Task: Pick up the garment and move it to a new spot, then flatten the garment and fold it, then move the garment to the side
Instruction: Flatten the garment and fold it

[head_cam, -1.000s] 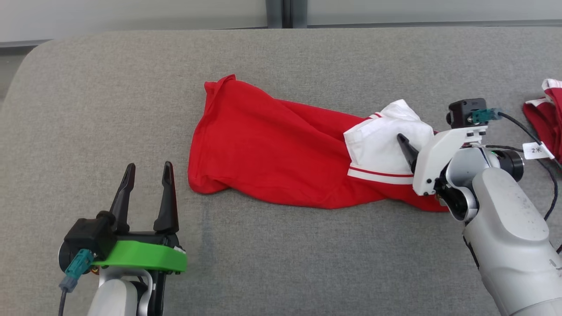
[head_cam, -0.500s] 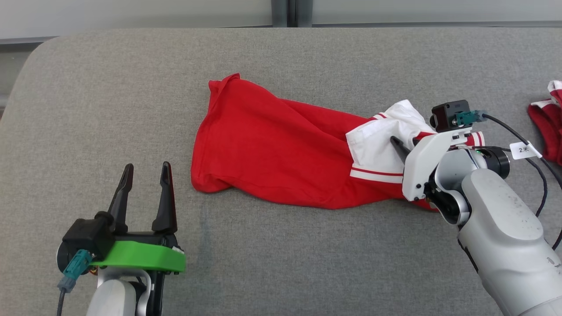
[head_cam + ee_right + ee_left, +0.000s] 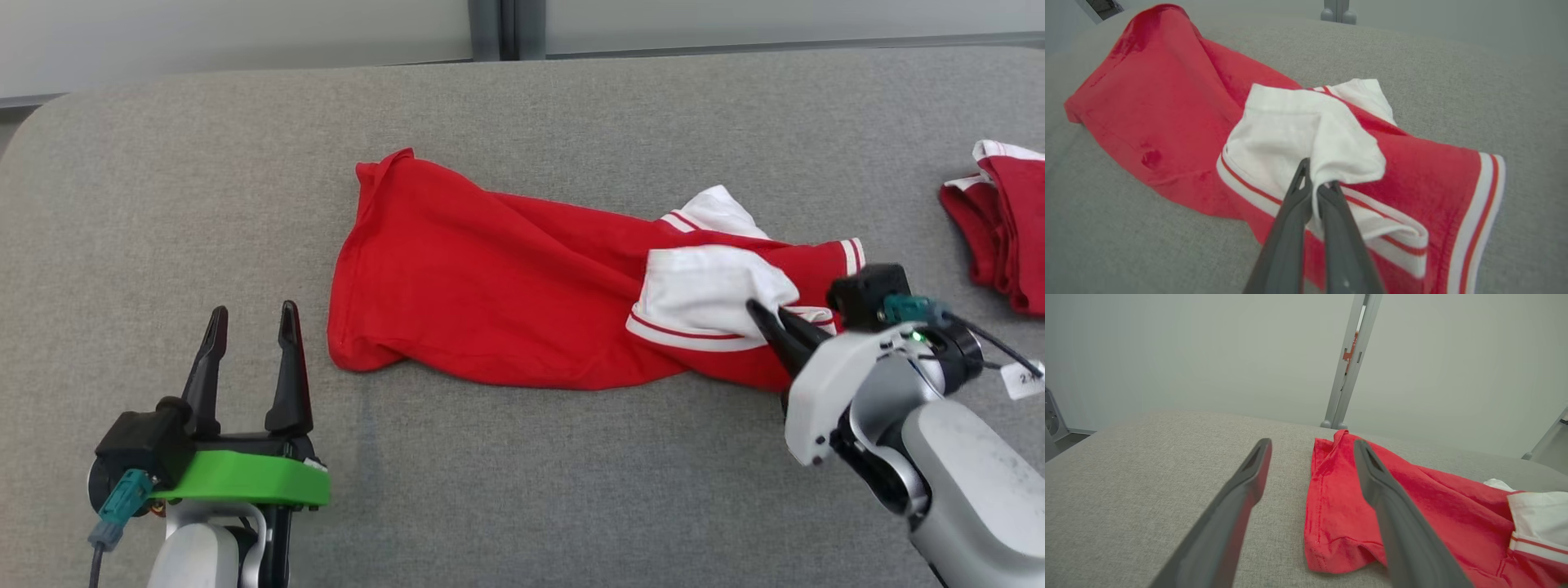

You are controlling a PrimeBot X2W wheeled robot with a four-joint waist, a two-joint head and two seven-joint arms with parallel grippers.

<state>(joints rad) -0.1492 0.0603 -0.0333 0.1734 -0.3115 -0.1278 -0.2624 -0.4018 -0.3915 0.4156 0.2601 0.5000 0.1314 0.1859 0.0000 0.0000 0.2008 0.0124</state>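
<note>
My right gripper (image 3: 767, 312) is clamped on the garment (image 3: 490, 286), its two dark fingers pressed together with a pinch of the white fold (image 3: 702, 290) bunched between them, as my right wrist view shows plainly. The garment lies on the grey padded surface (image 3: 571, 474) with its long axis running across in front of me, the hemmed red end towards my left and the white-trimmed end towards my right, so the gripped point sits at the right-hand end and the rest of the cloth stretches away leftward from those fingers. My left gripper (image 3: 253, 309) hovers low at my left with its fingers apart and nothing between them, near the hem corner but not touching it; it is the nearer arm to that end. The cloth is bright red, crumpled into long diagonal creases and partly doubled over itself, with a white panel edged in a red stripe and a red cuff (image 3: 849, 255) banded in white just beyond the grip. A second red garment (image 3: 1000, 229) lies well apart at the far right. I judge a lift from this end would trail the body out leftward.
</note>
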